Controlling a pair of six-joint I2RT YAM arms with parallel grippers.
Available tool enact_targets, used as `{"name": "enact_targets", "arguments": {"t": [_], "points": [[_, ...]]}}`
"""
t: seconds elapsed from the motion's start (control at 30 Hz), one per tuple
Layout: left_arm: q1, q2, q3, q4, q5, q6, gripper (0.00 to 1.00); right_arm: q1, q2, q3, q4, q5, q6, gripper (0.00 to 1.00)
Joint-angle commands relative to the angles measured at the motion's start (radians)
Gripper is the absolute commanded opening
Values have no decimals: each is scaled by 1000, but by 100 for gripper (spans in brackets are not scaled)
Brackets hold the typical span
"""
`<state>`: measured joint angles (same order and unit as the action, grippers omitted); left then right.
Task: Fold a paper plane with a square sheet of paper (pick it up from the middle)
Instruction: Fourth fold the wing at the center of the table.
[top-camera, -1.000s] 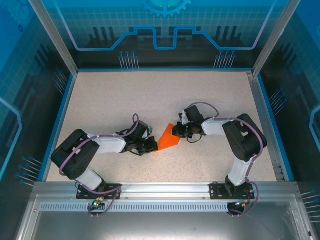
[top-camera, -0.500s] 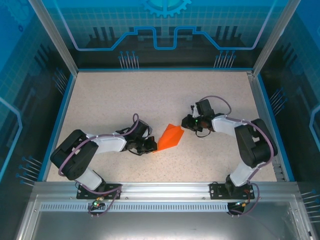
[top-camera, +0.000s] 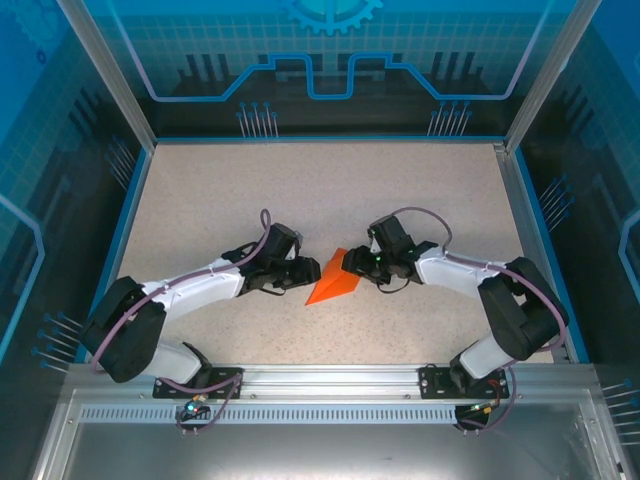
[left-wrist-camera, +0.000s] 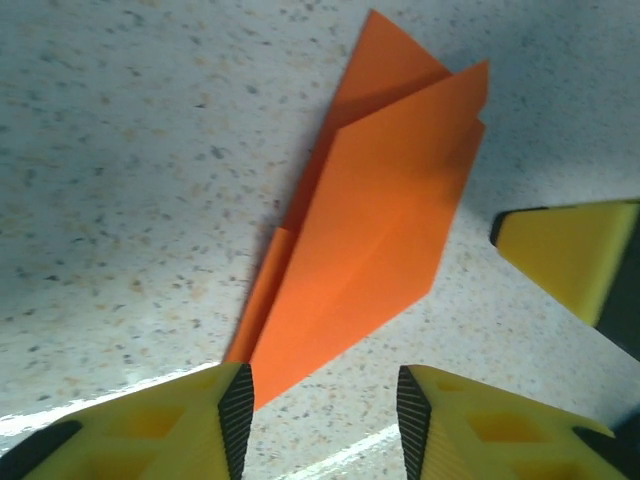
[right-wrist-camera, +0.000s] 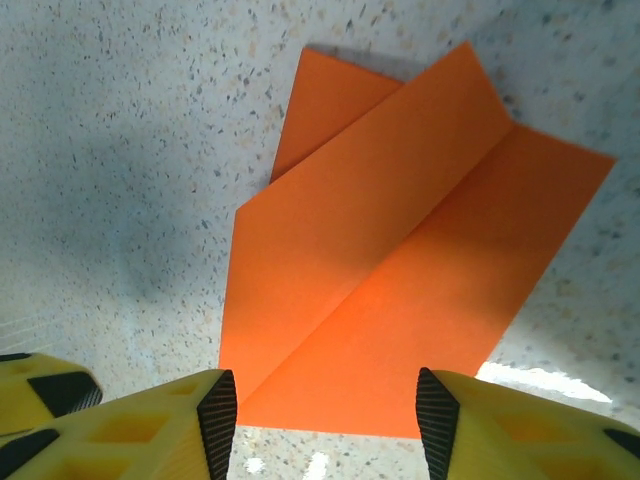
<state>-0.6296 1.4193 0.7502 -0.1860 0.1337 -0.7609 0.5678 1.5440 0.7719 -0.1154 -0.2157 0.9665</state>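
The paper plane (top-camera: 333, 287) lies flat on the speckled table (top-camera: 220, 200), a little nearer than the centre and between the two arms, already a slim orange dart with its crease showing. Its long axis runs on a slant: the nose points near and left, the blunt tail far and right. The left gripper (top-camera: 303, 272) sits just beside the plane's left flank, towards the nose end. Its yellow fingers (left-wrist-camera: 200, 420) are spread with bare table between them, the paper's point just ahead of one fingertip, and nothing is pinched. The right gripper (top-camera: 353, 262) hovers at the tail end, far and right of the plane. Its fingers (right-wrist-camera: 480, 425) are likewise parted, with the tail edge just in front of the gap and not clamped. Each seems about equally close, one at either end. The middle of the dart lies between them, so I'd judge a pick from the middle calls for one gripper to shift along that slanted axis and close across the crease, not along it.
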Motion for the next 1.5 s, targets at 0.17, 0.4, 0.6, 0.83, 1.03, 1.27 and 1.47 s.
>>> {"name": "enact_targets", "arguments": {"t": [0.17, 0.4, 0.6, 0.83, 1.03, 1.27, 1.47], "points": [[-4, -11, -5, -67, -96, -28, 50, 43, 115, 73, -14, 9, 97, 49], [-3, -17, -10, -96, -130, -34, 53, 59, 158, 95, 41, -23, 97, 43], [-2, -4, -9, -107, -134, -40, 54, 61, 181, 92, 101, -53, 104, 39], [-2, 7, -6, -121, -129, -49, 55, 61, 200, 82, 139, -72, 126, 39], [-2, 10, -7, -121, -128, -57, 58, 61, 160, 41, 125, -9, 189, 40], [-2, 18, -2, -124, -128, -59, 59, 58, 120, 6, 121, 54, 217, 42], [-2, 21, 4, -128, -129, -61, 60, 70, 169, 39, 151, -10, 218, 40]]}}
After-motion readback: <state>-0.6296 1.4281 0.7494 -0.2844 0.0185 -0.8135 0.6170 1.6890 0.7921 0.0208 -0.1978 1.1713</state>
